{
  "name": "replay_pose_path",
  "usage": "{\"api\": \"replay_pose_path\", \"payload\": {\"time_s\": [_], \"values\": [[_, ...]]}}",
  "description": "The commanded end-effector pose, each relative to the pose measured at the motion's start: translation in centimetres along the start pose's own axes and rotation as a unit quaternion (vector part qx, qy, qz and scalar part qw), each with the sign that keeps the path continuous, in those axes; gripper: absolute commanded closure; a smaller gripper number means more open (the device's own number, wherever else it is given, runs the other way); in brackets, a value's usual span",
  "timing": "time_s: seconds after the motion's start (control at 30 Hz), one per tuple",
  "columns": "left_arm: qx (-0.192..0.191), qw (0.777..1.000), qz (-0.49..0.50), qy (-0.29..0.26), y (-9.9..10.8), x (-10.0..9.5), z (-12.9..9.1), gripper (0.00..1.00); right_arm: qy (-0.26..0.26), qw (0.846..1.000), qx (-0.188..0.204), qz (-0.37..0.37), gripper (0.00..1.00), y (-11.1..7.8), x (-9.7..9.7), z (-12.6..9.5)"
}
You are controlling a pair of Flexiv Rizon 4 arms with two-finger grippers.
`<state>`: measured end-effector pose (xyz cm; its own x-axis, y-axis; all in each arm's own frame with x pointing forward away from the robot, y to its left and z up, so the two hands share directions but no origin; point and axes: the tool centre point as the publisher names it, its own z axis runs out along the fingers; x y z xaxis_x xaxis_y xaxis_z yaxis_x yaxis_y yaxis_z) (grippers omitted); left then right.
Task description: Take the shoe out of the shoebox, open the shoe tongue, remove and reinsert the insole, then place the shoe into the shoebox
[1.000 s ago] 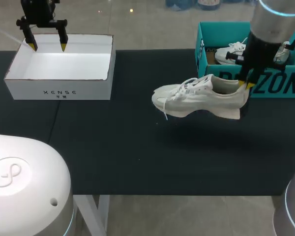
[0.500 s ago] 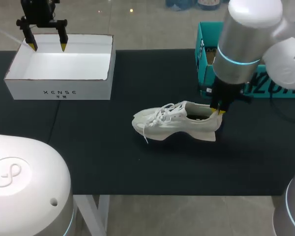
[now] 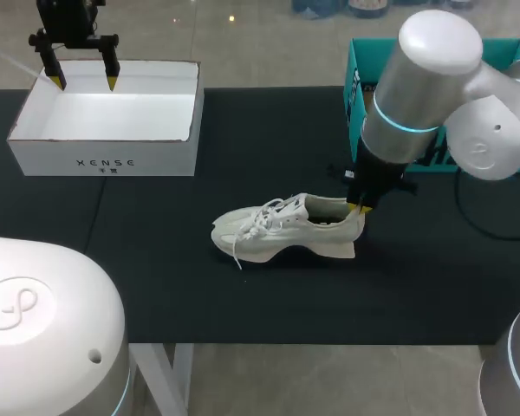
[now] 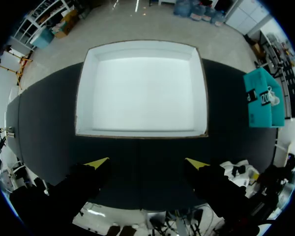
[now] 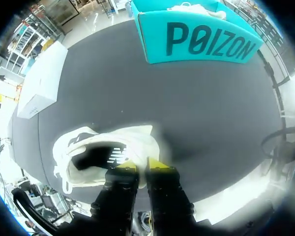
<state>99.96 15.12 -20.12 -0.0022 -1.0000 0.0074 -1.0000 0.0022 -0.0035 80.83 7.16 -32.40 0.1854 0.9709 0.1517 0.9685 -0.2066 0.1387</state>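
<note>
A white sneaker (image 3: 286,232) lies low over the middle of the black table, toe pointing left, laces loose. My right gripper (image 3: 361,208) is shut on the back of its heel collar; in the right wrist view the yellow tips pinch the heel rim of the sneaker (image 5: 98,152) at my right gripper (image 5: 140,165), and the dark shoe opening faces up. The teal shoebox (image 3: 357,95) stands at the back right, with a second white shoe (image 5: 196,9) inside it. My left gripper (image 3: 81,82) hangs open over the far rim of a white box (image 3: 104,121).
In the left wrist view the white box (image 4: 142,88) is open-topped with nothing inside, ahead of my left gripper (image 4: 146,163). The teal shoebox (image 4: 263,101) shows off to its side. The black mat (image 3: 243,295) stretches to the table's front edge.
My right arm has carried the sneaker from beside the teal shoebox leftward and down toward the table's middle. The left arm has not moved.
</note>
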Motion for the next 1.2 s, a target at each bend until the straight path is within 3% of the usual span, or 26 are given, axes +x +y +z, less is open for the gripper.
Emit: {"api": "replay_pose_path", "payload": {"time_s": [0.03, 0.33, 0.37, 0.4, 0.43, 0.67, 0.77, 0.87, 0.93, 0.97, 1.2], "values": [[0.001, 1.0, 0.0, -0.001, 0.2, 0.0, -0.1, 0.0, 0.015, 1.0, 0.001, -0.004, 1.0, 0.3, -0.2, 1.1], [0.001, 1.0, 0.0, -0.001, 0.2, 0.0, -0.1, 0.0, -0.003, 1.0, 0.004, 0.0, 1.0, 0.1, -0.7, 2.1], [0.001, 1.0, 0.0, -0.001, 0.2, 0.0, -0.1, 0.0, -0.003, 1.0, 0.006, -0.001, 0.76, 0.0, -0.7, 2.1], [0.001, 1.0, 0.0, -0.001, 0.2, 0.0, -0.1, 0.0, -0.002, 1.0, 0.007, -0.002, 0.19, -0.1, -0.7, 2.1], [0.001, 1.0, 0.0, -0.001, 0.2, 0.0, -0.1, 0.0, -0.006, 1.0, 0.006, -0.001, 0.0, -0.1, -0.7, 2.1], [0.001, 1.0, 0.0, -0.001, 0.2, 0.0, -0.1, 0.0, -0.007, 1.0, -0.004, -0.01, 0.0, 0.1, -1.4, -0.2], [0.001, 1.0, 0.0, -0.001, 0.2, 0.0, -0.1, 0.0, -0.003, 0.995, 0.004, -0.099, 0.0, 0.1, -1.5, -1.6], [0.001, 1.0, 0.0, -0.001, 0.2, 0.0, -0.1, 0.0, 0.017, 0.973, 0.008, -0.231, 0.0, -0.2, -1.8, -3.0], [0.001, 1.0, 0.0, -0.001, 0.2, 0.0, -0.1, 0.0, 0.035, 0.933, 0.033, -0.355, 0.0, -1.0, -2.2, -3.9], [0.001, 1.0, 0.0, -0.001, 0.2, 0.0, -0.1, 0.0, 0.001, 0.927, 0.048, -0.373, 0.0, -1.1, -2.4, -3.9], [0.001, 1.0, 0.0, -0.001, 0.2, 0.0, -0.1, 0.0, 0.001, 0.927, 0.048, -0.373, 0.0, -1.1, -2.4, -3.9]]}}
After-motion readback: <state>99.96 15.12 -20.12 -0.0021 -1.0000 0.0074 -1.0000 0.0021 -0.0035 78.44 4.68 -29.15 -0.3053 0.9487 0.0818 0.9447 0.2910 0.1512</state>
